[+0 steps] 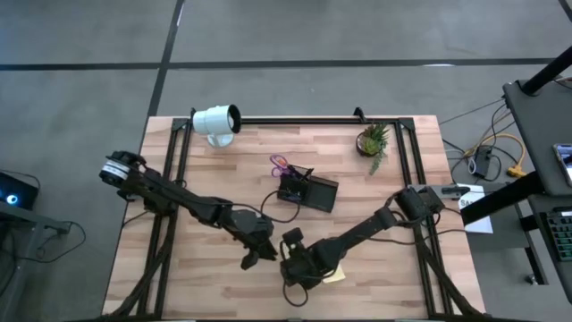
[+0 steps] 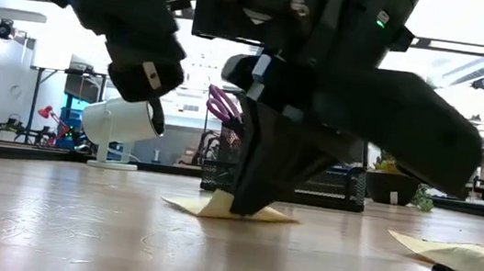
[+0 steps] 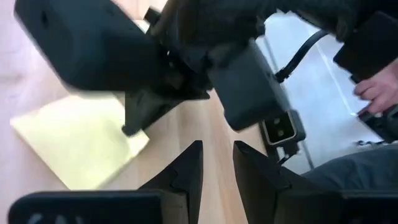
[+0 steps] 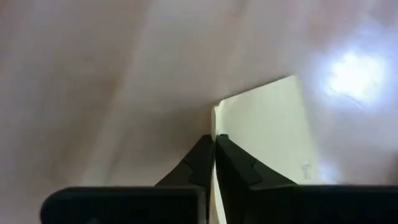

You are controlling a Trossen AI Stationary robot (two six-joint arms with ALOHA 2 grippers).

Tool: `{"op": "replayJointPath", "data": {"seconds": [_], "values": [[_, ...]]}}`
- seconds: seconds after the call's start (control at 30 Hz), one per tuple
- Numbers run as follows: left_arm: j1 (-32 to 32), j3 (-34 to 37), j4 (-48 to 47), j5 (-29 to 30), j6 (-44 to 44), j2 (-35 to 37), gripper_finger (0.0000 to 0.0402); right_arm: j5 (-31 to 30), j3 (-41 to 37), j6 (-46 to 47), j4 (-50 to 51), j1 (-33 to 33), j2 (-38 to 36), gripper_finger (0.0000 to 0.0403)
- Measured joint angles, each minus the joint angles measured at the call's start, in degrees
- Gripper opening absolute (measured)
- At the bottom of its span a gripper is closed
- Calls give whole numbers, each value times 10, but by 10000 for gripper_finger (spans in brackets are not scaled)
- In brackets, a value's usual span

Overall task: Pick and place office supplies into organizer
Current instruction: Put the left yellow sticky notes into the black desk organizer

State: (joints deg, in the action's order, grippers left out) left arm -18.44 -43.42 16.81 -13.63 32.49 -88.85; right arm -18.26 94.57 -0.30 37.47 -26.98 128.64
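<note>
My right gripper (image 4: pixel 214 144) stands low over the table's near middle, shut on a yellow sticky-note pad (image 4: pixel 267 124), which also shows as the yellow pad (image 3: pixel 81 146) in the left wrist view. My left gripper (image 3: pixel 217 158) hovers just to its left, above the wood, its fingers a little apart and touching nothing. A second yellow pad (image 2: pixel 463 255) lies flat on the table, a tiny dark piece (image 2: pixel 444 270) beside it. The black organizer (image 1: pixel 308 190) stands at the table's middle with the purple scissors handles (image 1: pixel 280 165) sticking up from it. My right gripper pinches the yellow pad at its edge near a corner (image 4: pixel 214 121) between the two shut fingers. The fingers (image 2: pixel 248 196) come from above, pointing down. The pad (image 2: pixel 214 208) rests on the table under them; one sheet or several, I cannot tell.
A white cylindrical lamp (image 1: pixel 217 121) stands at the far left of the table and a small potted plant (image 1: pixel 374 140) at the far right. A person's hand (image 3: pixel 376 93) shows beyond the table's edge. Bare wood (image 1: pixel 206 286) lies near the left front.
</note>
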Motion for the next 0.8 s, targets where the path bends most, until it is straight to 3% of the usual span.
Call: {"op": "replayJointPath", "data": {"seconds": [0.2,0.37,0.53,0.63,0.8], "values": [[0,23,-75,35,-2,61,73,-87,24,140,79,-1,-10,8],[0,38,-128,74,-2,116,73,-156,42,342,216,-8,-48,8],[1,54,-131,91,-2,149,73,-179,39,534,342,-12,-104,8],[1,67,-133,99,-2,162,73,-173,19,540,345,-5,-148,8],[3,73,-131,100,-2,161,73,-129,-61,443,261,40,-223,8]]}}
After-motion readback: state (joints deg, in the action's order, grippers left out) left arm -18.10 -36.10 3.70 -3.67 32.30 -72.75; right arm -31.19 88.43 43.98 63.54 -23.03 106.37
